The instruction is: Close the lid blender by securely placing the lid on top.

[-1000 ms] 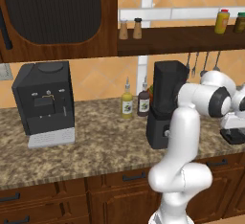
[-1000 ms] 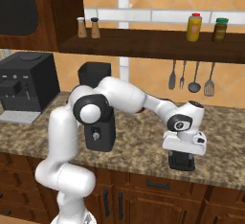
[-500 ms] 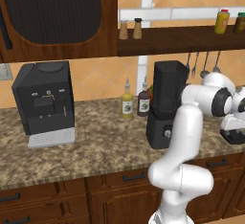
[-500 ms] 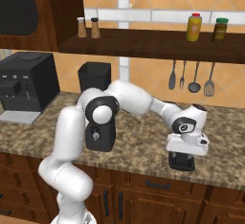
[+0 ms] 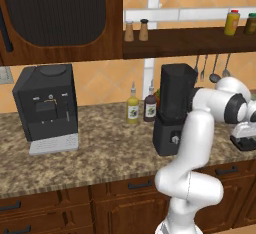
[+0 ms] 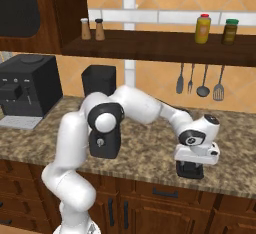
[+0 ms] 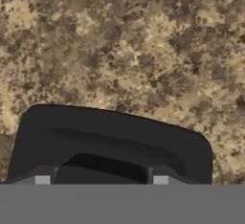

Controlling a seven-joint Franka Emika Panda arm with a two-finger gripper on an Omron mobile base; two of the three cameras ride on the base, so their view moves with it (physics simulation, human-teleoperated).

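Since a second ago the hand has been swung a bit further right along the granite counter (image 6: 145,153) and lowered, so the gripper (image 6: 190,170) is now parked right down over the lid (image 7: 112,144). The lid is sitting flat on the counter, well to the right of the blender (image 6: 101,113), which is standing open-topped near the robot's elbow.

In the hand view the black squarish cap is seen pressed up close, with the finger tips straddling its near part. Whether the fingers are apart or already squeezed onto it can't be told from these pictures; no contact can be confirmed.

What could go wrong from here, as a guess:
- The lid is flat and low, so only a thin edge may get pinched and it could be flicked out sideways when squeezed.
- If grabbed off-centre, it could be tilted in the lift and then be set crooked on the jar rim.
- A long carry back left is needed, and the tall jar could be clipped by the forearm and knocked.
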